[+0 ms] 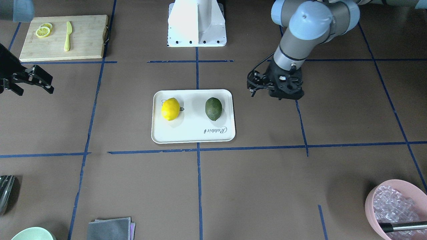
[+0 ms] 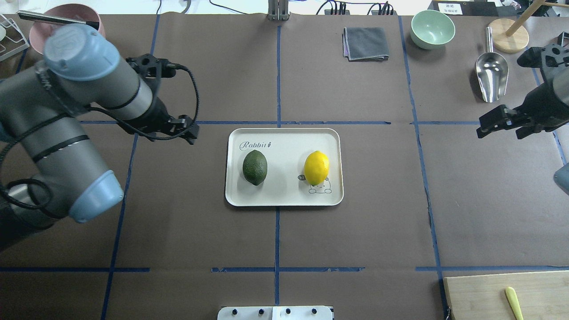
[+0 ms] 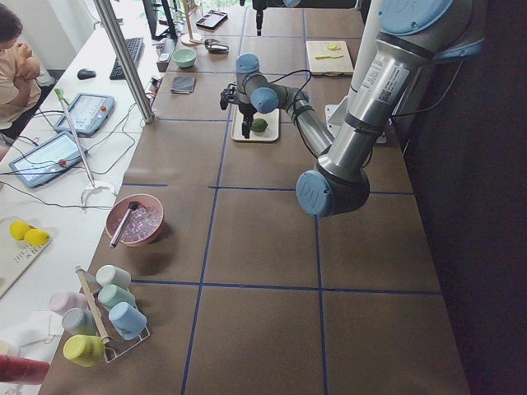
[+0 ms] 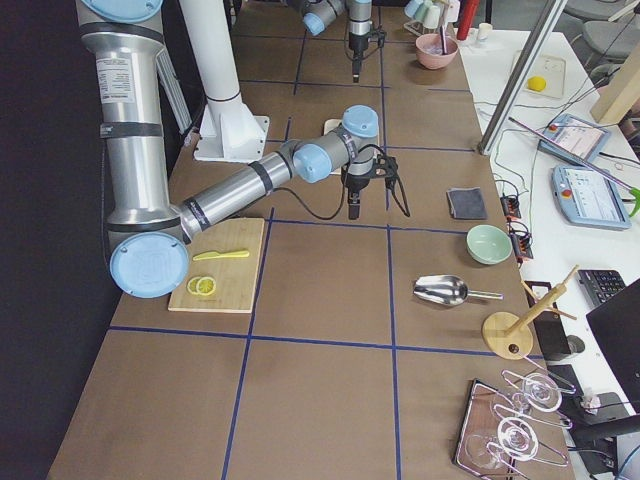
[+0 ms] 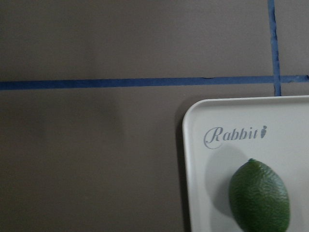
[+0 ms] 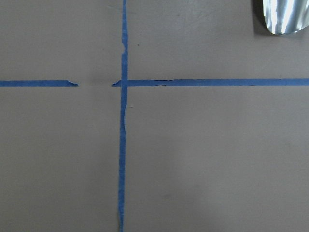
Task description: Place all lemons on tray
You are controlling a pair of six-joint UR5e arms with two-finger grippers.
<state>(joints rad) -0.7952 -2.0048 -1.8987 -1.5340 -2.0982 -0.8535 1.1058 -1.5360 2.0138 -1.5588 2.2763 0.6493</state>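
Note:
The cream-white tray [image 1: 193, 133] lies at the table's middle. The yellow lemon [image 1: 170, 108] and the dark green lemon [image 1: 213, 108] both rest on it, apart from each other; they also show in the overhead view, yellow [image 2: 316, 167] and green [image 2: 254, 167]. My left gripper [image 2: 194, 132] hovers open and empty just off the tray's far left corner. Its wrist view shows the tray's corner [image 5: 203, 159] and the green lemon [image 5: 259, 198]. My right gripper [image 2: 482, 124] is open and empty, far to the right of the tray.
A bamboo cutting board [image 1: 86, 36] with lemon slices [image 1: 43, 31] and a yellow knife [image 1: 68, 36] lies near the robot's right. A metal scoop [image 2: 491, 73], green bowl [image 2: 432, 29], grey cloth [image 2: 365, 43] and pink bowl [image 1: 393, 206] line the far edge.

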